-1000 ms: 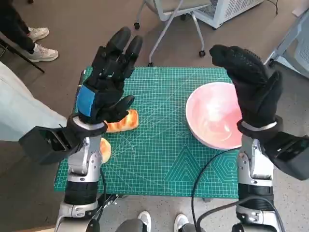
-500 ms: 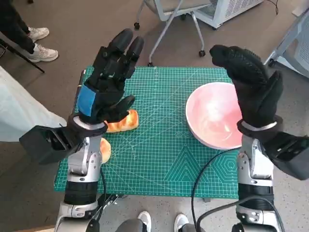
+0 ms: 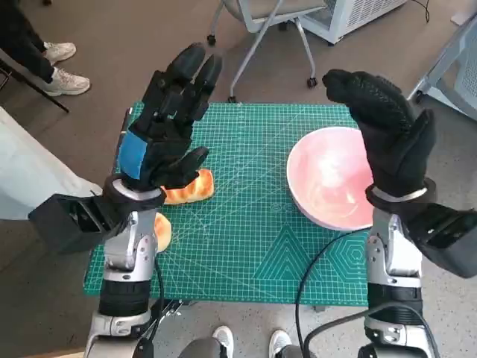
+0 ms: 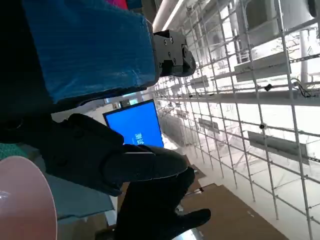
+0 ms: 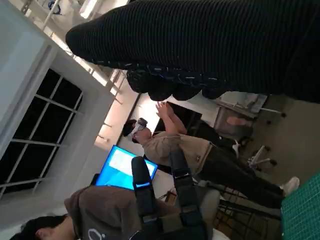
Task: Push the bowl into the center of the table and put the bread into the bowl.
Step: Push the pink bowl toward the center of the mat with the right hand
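Our right hand (image 3: 391,138) raised above bowl (image 3: 328,186), fingers apart, empty; left hand (image 3: 164,127) likewise, but above left side of worktop. Bowl near right worktop (image 3: 246,246) edge: we judge push toward center next; bread (image 3: 190,186) after.

No readable text, label, brand or number in any view.

Cutting mat (image 3: 246,224) on the counter: printed white grid, angle, triangle and hexagon guide lines only; any scale figures along its edges are too small to read.

Blue monitor screen (image 4: 136,125) in the left wrist view: a small pale mark near its middle, too blurred to read.

Second blue screen (image 5: 122,167) in the right wrist view: no legible characters.

Garment of the near person (image 5: 100,220): a pale mark at the frame edge, cut off, not legible.
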Controlling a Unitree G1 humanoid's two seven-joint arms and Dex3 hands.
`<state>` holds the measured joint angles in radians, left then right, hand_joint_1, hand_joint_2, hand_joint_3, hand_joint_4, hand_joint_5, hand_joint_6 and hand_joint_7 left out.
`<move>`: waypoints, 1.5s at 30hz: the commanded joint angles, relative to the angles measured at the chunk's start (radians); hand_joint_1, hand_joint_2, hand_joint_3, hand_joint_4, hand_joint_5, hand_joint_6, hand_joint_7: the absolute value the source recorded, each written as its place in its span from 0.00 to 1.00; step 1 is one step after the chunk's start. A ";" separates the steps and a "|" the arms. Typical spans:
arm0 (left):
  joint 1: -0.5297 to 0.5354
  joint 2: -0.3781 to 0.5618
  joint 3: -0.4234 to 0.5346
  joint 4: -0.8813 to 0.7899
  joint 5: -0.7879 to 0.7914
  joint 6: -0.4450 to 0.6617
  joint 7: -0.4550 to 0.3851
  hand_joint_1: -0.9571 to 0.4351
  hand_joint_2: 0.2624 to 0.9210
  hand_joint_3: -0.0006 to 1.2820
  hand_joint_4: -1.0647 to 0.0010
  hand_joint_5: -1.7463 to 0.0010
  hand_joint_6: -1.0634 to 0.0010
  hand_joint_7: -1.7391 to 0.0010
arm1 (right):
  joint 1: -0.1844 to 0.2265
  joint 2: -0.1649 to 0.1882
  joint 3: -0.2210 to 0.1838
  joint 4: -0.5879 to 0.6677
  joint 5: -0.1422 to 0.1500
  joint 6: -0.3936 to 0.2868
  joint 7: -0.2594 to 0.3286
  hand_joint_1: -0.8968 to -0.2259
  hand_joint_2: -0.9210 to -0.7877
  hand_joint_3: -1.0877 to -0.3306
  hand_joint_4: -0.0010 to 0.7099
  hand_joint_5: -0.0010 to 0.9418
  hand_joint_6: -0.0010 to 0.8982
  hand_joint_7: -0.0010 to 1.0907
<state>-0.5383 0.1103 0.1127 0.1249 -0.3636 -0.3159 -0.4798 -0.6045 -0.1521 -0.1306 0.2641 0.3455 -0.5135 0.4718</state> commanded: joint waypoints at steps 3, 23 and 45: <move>0.009 0.004 -0.001 -0.006 0.005 -0.005 0.002 0.28 1.00 0.31 0.91 1.00 1.00 0.76 | 0.027 -0.017 -0.011 0.013 -0.001 0.005 0.011 0.31 0.00 0.51 0.23 0.00 0.00 0.56; 0.022 -0.002 0.004 -0.001 0.008 -0.021 0.007 0.26 1.00 0.31 0.91 1.00 1.00 0.76 | -0.147 -0.190 -0.266 0.749 0.009 -0.167 -0.120 0.34 0.00 0.48 0.21 0.00 0.14 0.26; 0.012 0.003 0.005 0.039 0.020 -0.060 0.002 0.24 1.00 0.32 0.90 1.00 1.00 0.77 | -0.141 -0.170 -0.300 1.038 -0.053 -0.025 -0.277 0.49 0.00 0.21 0.10 0.01 0.16 0.17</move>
<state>-0.5282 0.1083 0.1157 0.1536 -0.3481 -0.3619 -0.4743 -0.7738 -0.3452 -0.4275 1.2750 0.3053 -0.5828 0.2101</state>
